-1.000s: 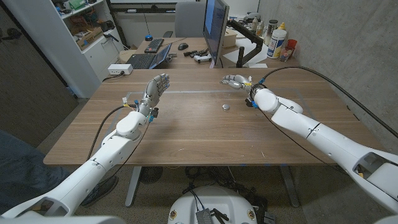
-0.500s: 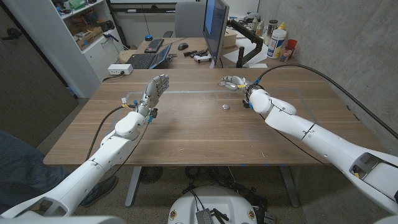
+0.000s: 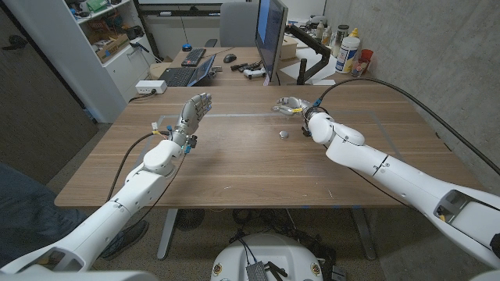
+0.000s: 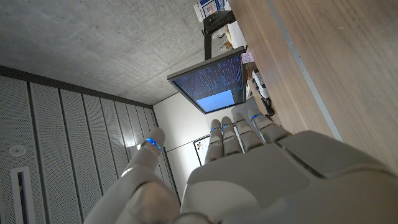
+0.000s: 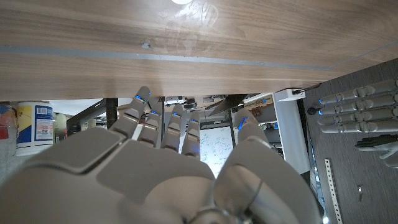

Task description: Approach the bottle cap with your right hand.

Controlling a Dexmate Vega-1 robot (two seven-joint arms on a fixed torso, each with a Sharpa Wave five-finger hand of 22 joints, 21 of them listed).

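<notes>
One bottle cap (image 3: 284, 133) lying flat on the wooden tabletop (image 3: 234, 168), near the middle, toward the far side. Right hand (image 3: 291, 104) hovering beyond it, about twelve o'clock from the cap, near but not touching, fingers loosely apart and holding nothing. Left hand (image 3: 195, 112) well off at nine o'clock, upright, fingers straight and side by side, empty. Right hand clearly nearer. Round cap, no long axis. Two hands, one cap.

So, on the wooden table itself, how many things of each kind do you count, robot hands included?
Bottle cap: 1
Robot hands: 2, the left hand and the right hand
White box: 1
Total: 4
</notes>
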